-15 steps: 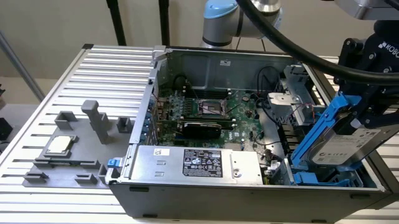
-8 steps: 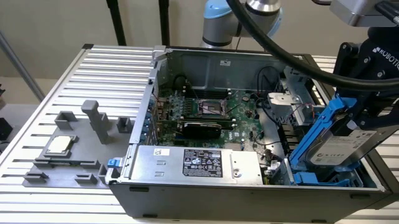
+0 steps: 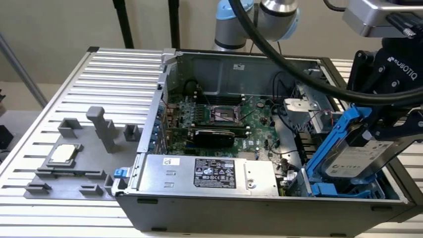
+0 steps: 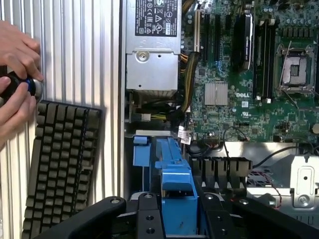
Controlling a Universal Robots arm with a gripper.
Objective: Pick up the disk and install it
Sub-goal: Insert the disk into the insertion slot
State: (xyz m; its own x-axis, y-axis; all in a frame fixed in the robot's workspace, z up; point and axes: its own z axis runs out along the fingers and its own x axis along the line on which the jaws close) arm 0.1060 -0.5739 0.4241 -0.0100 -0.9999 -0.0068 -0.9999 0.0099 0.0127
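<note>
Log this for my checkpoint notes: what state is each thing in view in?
disk: tilted, lower end at the blue bay, gripped.
gripper: shut on the disk's blue carrier.
computer case: side open, boards exposed.
silver chip: lying flat in its grey holder.
hands: clasping a small dark round object.
keyboard: lying flat, untouched.

1. A plain beige wall [image 3: 59,25] backs the scene in the exterior view, under soft, even light.
2. A ribbed, silver-grey metal counter [image 3: 119,69] of long parallel slats spans the foreground.
3. Two black upright poles [image 3: 121,20] stand behind the counter's far edge; a grey pole [image 3: 20,69] slants across the exterior view's left.
4. A dark keyboard [image 4: 60,164] lies on the slats in the wrist view.
</note>
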